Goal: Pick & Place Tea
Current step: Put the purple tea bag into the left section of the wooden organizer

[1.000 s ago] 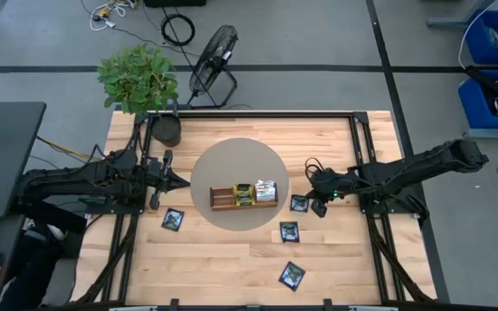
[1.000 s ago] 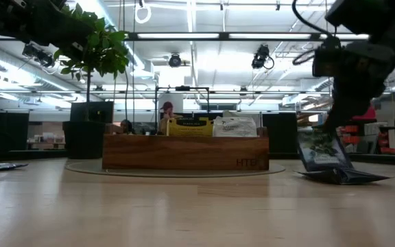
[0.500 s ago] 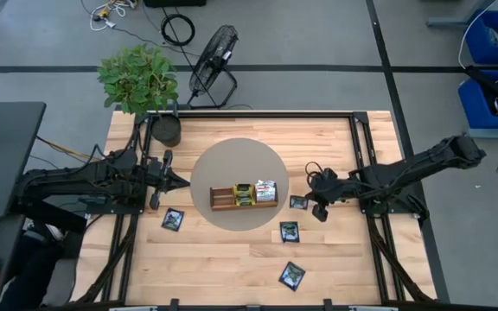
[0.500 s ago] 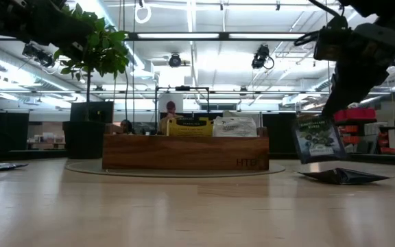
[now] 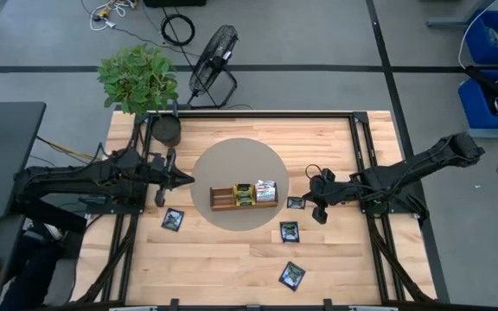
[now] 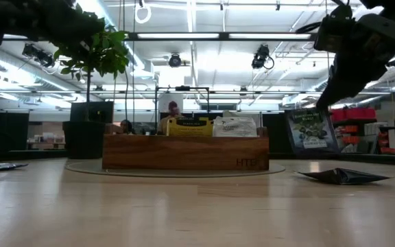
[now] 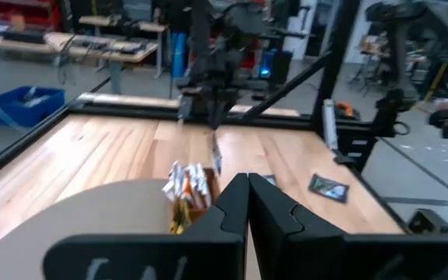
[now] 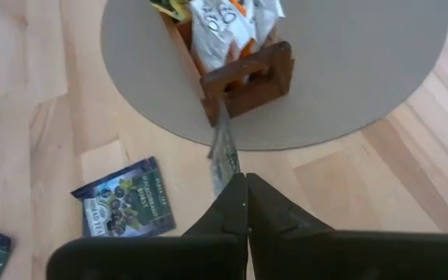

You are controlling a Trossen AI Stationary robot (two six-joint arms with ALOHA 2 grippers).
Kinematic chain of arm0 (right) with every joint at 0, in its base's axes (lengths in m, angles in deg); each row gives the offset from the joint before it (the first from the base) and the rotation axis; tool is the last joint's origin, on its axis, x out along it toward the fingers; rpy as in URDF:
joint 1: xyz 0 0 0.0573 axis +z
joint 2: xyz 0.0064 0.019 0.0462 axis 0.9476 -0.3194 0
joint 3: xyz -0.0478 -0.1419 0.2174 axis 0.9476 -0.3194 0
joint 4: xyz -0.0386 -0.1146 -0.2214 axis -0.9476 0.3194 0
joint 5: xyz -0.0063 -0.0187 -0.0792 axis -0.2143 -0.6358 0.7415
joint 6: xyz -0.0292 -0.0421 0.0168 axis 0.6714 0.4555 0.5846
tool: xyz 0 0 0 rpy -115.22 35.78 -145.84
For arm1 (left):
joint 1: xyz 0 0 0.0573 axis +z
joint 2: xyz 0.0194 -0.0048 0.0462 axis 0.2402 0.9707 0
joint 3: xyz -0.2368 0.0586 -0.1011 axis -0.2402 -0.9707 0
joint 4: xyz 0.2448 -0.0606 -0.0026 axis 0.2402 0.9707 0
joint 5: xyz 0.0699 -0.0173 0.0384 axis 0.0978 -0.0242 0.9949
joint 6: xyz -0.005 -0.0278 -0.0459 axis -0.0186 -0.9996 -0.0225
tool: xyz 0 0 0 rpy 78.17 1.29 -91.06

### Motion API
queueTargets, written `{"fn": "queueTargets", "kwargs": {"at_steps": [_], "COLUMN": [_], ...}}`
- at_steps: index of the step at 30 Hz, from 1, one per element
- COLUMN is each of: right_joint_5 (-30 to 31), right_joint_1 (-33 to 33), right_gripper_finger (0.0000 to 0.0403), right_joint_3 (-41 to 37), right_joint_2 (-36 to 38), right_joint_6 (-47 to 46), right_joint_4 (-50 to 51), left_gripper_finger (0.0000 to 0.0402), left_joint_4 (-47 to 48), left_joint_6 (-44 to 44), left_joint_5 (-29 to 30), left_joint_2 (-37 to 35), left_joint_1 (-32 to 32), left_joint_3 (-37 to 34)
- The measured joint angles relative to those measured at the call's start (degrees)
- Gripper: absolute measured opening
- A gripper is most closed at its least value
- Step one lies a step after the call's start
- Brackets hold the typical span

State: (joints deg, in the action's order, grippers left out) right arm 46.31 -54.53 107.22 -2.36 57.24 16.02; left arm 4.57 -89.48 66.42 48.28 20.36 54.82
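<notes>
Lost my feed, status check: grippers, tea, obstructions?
Right gripper shut on black sachet, lifted beside tray. Left gripper shut, starting to move. Three sachets loose on table. Path looks clear.

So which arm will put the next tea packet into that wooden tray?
The left, after the right hands it over: the right pincer already holds a black sachet beside the brown wooden tray. The left pincer is empty.

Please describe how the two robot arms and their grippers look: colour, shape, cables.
Both arms are black, slim and jointed. The left gripper and right gripper each end in two dark pointed fingers. A thin black cable loops above the right arm's wrist. No markings are readable.
</notes>
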Motion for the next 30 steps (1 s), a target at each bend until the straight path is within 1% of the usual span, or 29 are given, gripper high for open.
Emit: {"fn": "queueTargets", "kwargs": {"at_steps": [5,9,11,14,18,21,26,30], "right_joint_5": [0.59,0.66,0.66,1.34,2.87,4.26,8.99,10.71], "right_joint_1": [0.98,1.07,1.07,1.07,1.41,2.09,2.97,3.01], "right_gripper_finger": [0.0,0.0,0.0,0.0,0.0,0.0,0.0,0.0], "right_joint_3": [0.02,0.04,0.07,0.34,2.77,5.41,9.44,10.6], "right_joint_2": [0.04,0.2,0.22,0.24,0.24,0.24,0.24,0.03], "right_joint_6": [0.72,0.95,1.73,3.24,5.18,7.52,11.27,13.49], "right_joint_4": [-1.19,-1.84,-2.65,-3.78,-1.99,-0.8,0.6,0.22], "left_gripper_finger": [0.0014,0.002,0.0033,0.0064,0.0111,0.0137,0.0162,0.0172], "left_joint_4": [-3.84,-9.37,-12.09,-15.42,-19.81,-22.85,-28.1,-32.31], "left_joint_6": [-1.19,-1.2,-1.19,-1.88,-5.07,-5.94,-6.97,-7.59], "left_joint_5": [0.76,0.66,0.6,1.0,2.3,2.3,2.32,2.75], "left_joint_2": [5.89,10.57,12.69,15.85,20.05,22.36,25.16,27.99], "left_joint_1": [-0.01,-0.07,-0.07,-0.07,-0.02,-0.04,-0.06,-0.07], "left_joint_3": [-0.02,-0.02,-0.02,-0.02,-0.04,-0.07,-0.07,-0.04]}}
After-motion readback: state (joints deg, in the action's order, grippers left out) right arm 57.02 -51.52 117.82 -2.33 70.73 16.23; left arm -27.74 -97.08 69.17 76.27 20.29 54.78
